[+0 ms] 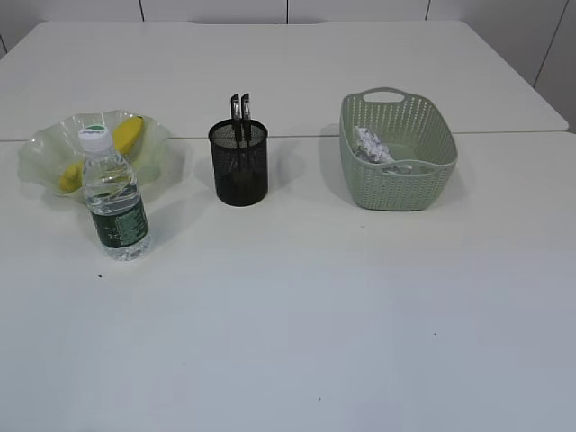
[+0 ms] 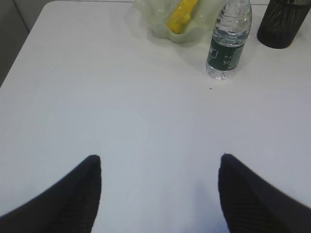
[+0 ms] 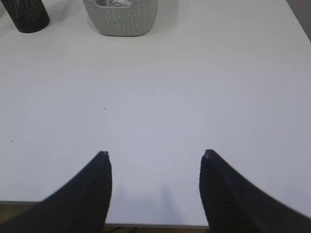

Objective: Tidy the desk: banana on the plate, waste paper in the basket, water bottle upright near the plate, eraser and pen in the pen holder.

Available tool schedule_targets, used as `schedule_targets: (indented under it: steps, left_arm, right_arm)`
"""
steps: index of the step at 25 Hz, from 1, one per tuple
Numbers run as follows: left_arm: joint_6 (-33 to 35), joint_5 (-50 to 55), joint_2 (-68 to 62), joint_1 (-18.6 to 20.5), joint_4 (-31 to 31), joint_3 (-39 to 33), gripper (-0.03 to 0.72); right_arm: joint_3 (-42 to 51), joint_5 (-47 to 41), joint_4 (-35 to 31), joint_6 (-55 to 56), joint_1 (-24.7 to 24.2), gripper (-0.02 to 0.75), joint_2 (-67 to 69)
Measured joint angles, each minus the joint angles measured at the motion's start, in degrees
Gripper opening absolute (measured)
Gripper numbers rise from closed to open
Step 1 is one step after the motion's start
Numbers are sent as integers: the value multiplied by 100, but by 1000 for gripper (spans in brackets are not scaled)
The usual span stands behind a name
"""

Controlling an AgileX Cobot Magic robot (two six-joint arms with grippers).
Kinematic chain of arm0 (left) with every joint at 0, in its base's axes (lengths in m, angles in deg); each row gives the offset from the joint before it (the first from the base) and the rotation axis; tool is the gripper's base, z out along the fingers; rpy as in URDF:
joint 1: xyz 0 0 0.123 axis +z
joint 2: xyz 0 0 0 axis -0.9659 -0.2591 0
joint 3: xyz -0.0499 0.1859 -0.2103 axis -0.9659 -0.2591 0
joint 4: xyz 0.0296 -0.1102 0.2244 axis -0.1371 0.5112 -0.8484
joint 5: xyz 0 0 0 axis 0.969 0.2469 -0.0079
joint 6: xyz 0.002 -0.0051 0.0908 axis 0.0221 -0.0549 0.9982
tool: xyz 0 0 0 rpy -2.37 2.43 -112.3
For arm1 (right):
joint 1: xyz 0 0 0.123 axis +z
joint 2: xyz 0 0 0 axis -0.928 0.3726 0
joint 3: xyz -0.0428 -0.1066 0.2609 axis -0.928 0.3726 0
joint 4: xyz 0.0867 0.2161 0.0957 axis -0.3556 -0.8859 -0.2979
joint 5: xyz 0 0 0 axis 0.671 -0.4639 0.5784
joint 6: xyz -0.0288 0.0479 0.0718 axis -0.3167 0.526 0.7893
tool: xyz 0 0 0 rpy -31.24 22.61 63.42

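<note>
Upright, clear water bottle (image 1: 114, 202) wears a dark green label.

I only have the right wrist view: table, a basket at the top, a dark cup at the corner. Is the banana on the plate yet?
Observer: Yes, the banana lies in the clear wavy plate at the table's far left.
Operator: And the water bottle?
Observer: The water bottle stands upright, cap on, just in front of the plate.
Operator: Pens put away?
Observer: Two pens stick up out of the black mesh pen holder; I cannot make out an eraser inside.
Operator: Left tool holding anything?
Observer: No, the left tool is open and empty above bare table.
</note>
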Motion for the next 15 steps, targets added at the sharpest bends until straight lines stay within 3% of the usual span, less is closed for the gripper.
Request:
schedule_targets:
  steps: [15]
  left_arm:
    - [14,-13,0,0,0,0,498]
  right_arm:
    - [0,0,0,-12,6,429,0]
